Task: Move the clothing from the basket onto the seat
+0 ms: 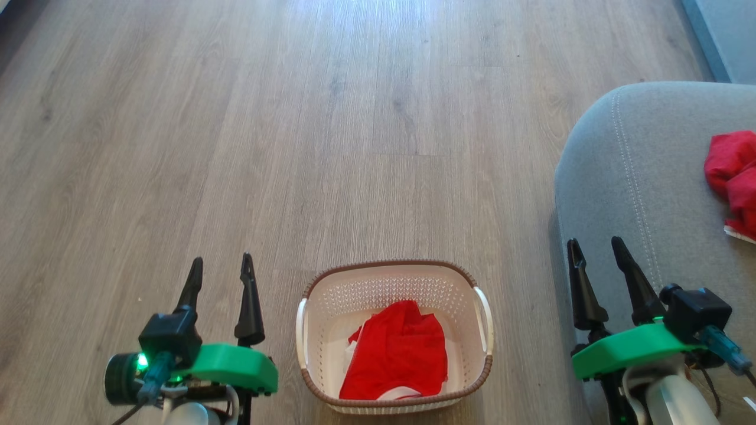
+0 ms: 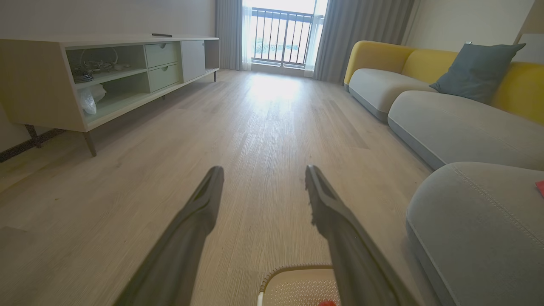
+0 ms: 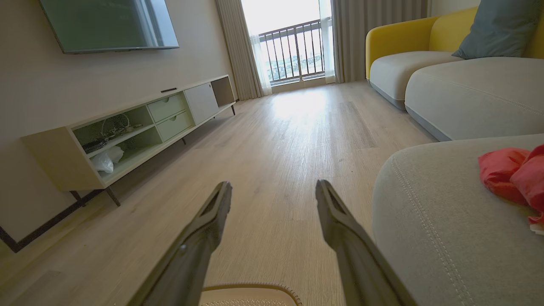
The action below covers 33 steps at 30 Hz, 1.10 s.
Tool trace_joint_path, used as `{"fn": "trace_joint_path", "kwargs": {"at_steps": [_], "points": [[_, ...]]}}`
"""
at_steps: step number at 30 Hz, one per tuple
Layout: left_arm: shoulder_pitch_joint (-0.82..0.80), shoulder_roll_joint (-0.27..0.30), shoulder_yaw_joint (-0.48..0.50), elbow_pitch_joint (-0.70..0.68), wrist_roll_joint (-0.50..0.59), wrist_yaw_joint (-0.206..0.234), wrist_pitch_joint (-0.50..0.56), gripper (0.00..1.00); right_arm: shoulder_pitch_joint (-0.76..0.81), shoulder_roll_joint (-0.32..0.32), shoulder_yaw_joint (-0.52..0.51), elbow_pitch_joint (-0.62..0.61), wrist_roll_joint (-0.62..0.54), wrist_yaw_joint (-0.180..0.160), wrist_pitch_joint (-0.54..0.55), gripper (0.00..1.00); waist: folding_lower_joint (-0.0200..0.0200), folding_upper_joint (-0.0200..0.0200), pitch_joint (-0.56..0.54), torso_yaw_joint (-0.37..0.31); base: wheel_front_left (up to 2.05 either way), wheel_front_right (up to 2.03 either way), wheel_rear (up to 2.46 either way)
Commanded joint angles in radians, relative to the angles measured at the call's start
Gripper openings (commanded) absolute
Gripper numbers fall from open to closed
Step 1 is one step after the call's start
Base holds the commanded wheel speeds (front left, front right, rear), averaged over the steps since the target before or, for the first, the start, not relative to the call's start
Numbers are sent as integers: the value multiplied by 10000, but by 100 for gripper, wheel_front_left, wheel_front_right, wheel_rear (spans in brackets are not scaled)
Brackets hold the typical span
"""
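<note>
A cream basket [image 1: 307, 330] with a brown braided rim stands on the wood floor, its far rim also in the left wrist view [image 2: 293, 272] and right wrist view [image 3: 255, 291]. One red garment [image 1: 398, 354] lies crumpled inside it. Another red garment [image 1: 735, 174] [image 3: 512, 172] lies on the grey seat [image 1: 626, 177] [image 2: 471, 221] [image 3: 442, 212] at the right. My left gripper [image 1: 223, 265] [image 2: 263, 170] hovers open left of the basket, empty. My right gripper [image 1: 595, 243] [image 3: 274, 185] is open and empty, over the seat's left edge.
A low TV cabinet [image 2: 106, 80] [image 3: 140, 127] lines the left wall. A grey and yellow sofa [image 2: 425, 89] with a blue-grey cushion [image 2: 476, 70] runs along the right, beyond the seat. Bare wood floor [image 1: 354, 147] stretches ahead to a balcony door [image 2: 284, 34].
</note>
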Motion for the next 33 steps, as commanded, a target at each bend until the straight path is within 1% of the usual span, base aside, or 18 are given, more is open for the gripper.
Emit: {"fn": "trace_joint_path", "kwargs": {"at_steps": [1, 17, 33], "points": [[-208, -22, 246, -337, -54, 29, -51, 100, -78, 11, 199, -371, -76, 69, -53, 100, 1, 0, 4, -1, 0, 0, 0], [-230, -22, 84, -241, 17, -135, -51, 100, -97, 70, 67, -263, -52, 69, -53, 100, 1, 0, 20, -32, 0, 0, 0], [-304, -22, 15, -234, 35, -201, -51, 100, -160, 82, -46, -293, -59, 69, -53, 100, 1, 0, 223, -14, 0, 0, 0]]}}
